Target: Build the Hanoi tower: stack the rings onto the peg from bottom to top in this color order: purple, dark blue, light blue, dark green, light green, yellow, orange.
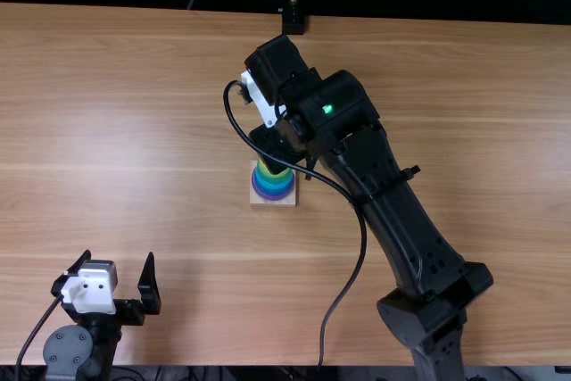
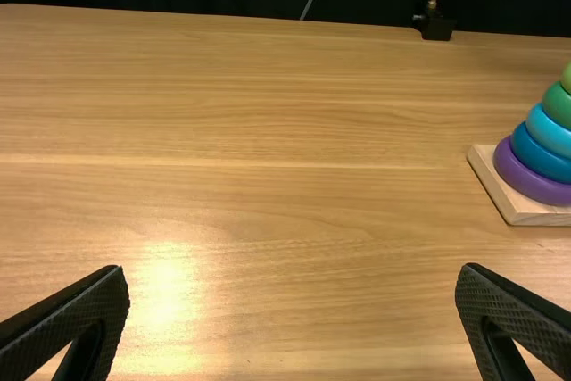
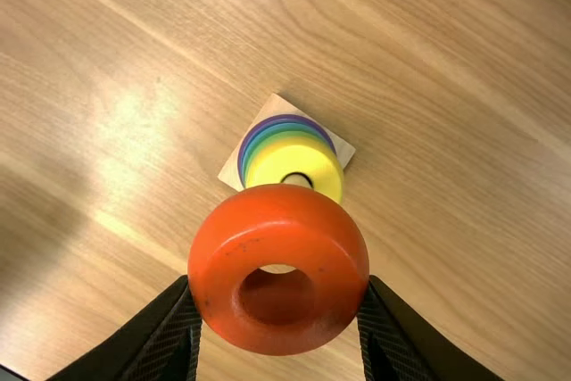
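Note:
My right gripper [image 1: 278,145] is over the ring tower; in the right wrist view the right gripper [image 3: 279,281] is shut on the orange ring [image 3: 278,213], held above the tower with its hole visible. The yellow ring [image 3: 287,158] sits on top of the stack, around the peg [image 3: 297,180]. Seen from the left wrist, the purple ring [image 2: 528,178] lies lowest on the wooden base [image 2: 501,192], then dark blue [image 2: 539,156], light blue [image 2: 548,133], dark green [image 2: 558,106] and light green [image 2: 567,78]. At near left, my left gripper [image 1: 119,256] stands open and away from the tower; left gripper [image 2: 294,269].
The wooden table [image 1: 134,113] extends around the tower. A black stand [image 1: 293,20] is at the far edge. The right arm [image 1: 393,211] crosses from the near right to the tower, with a loose black cable [image 1: 364,240] hanging alongside.

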Action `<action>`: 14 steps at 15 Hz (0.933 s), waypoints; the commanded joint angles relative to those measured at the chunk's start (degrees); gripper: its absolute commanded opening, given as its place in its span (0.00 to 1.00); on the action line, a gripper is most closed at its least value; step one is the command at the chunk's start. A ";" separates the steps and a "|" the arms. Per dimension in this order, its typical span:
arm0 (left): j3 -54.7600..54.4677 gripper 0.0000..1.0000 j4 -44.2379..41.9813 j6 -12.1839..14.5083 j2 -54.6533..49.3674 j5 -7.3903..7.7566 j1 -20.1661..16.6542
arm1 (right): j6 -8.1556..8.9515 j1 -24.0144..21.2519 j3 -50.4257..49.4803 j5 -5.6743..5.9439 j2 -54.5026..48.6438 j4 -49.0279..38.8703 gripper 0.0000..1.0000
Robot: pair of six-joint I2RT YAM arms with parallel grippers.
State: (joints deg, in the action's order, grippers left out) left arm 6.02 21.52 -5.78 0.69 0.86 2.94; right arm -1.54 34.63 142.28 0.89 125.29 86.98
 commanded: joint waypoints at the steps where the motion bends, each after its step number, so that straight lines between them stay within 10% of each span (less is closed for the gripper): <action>1: -6.02 1.00 4.53 0.93 -0.69 0.72 -0.30 | 0.06 0.26 1.25 -0.25 -0.23 -0.01 0.00; 14: -6.02 1.00 4.53 0.82 -0.69 0.72 -0.30 | -0.57 -1.06 1.07 0.06 2.41 0.09 0.00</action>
State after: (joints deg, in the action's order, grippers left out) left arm 6.02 21.50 -5.76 0.67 0.86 2.94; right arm -1.58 34.46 142.39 0.91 126.87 87.02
